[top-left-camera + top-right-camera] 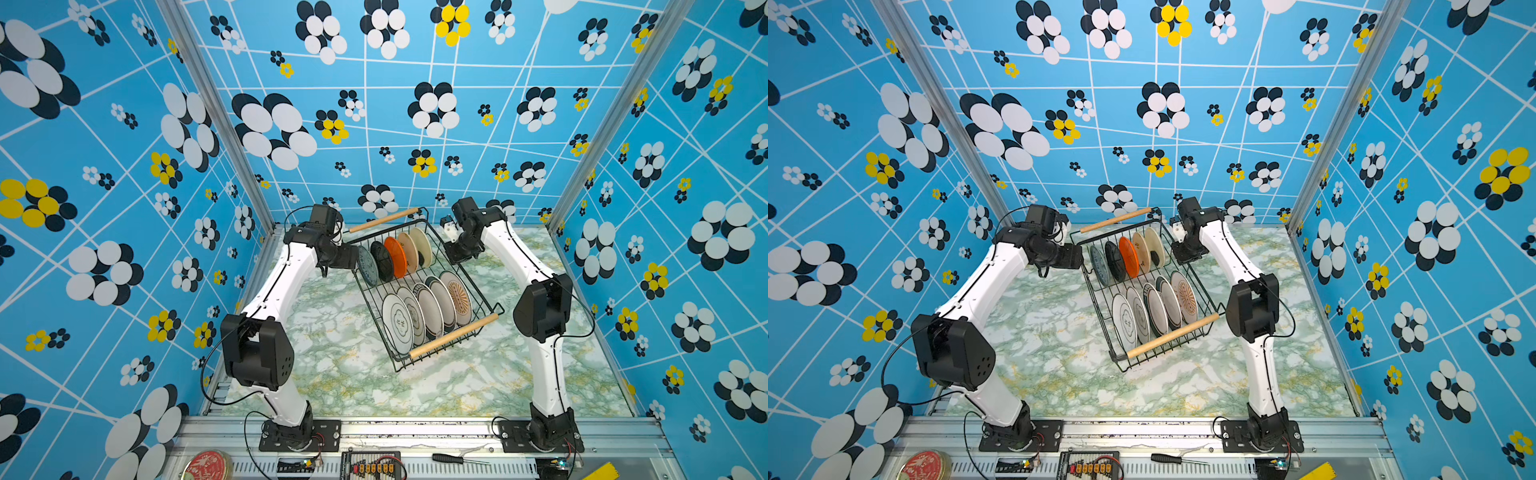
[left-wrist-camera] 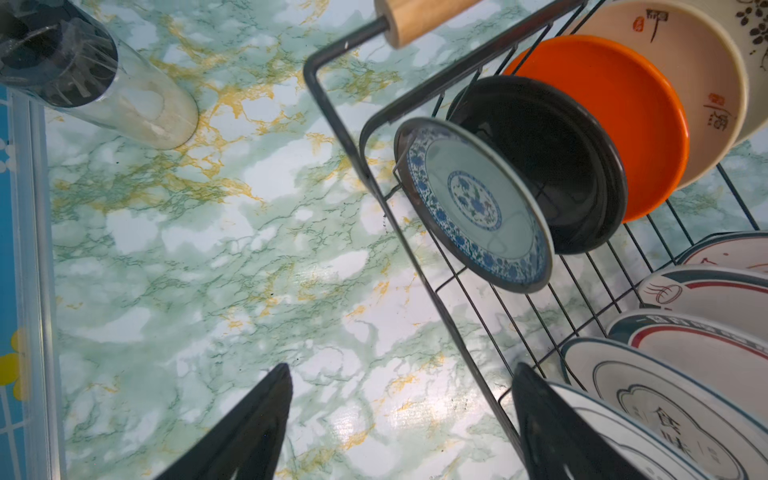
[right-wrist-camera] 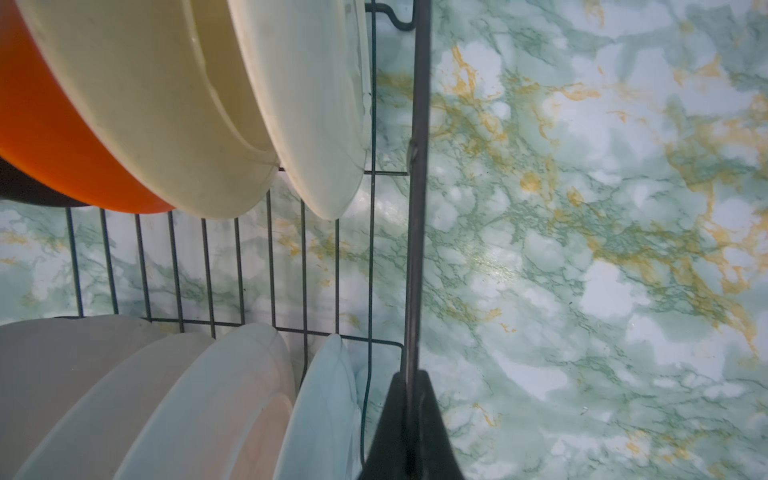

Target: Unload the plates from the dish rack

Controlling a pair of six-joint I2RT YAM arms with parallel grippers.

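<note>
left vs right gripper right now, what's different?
The left gripper is open; the right gripper is shut. The left gripper holds nothing and hangs at the edge of the dish rack; the right gripper is clamped on the rack's rim wire. Shared: both sit low at the rack's far end, on opposite sides.

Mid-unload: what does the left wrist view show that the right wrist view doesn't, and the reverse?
Only left wrist: the blue plate, the printed fronts of the plates, one wooden handle end, and the left tool, open and holding nothing.
Only right wrist: the plates' plain backs, and the right tool shut on the rack rim wire.
Both: the orange plate, rack wires and the marble table.
</note>
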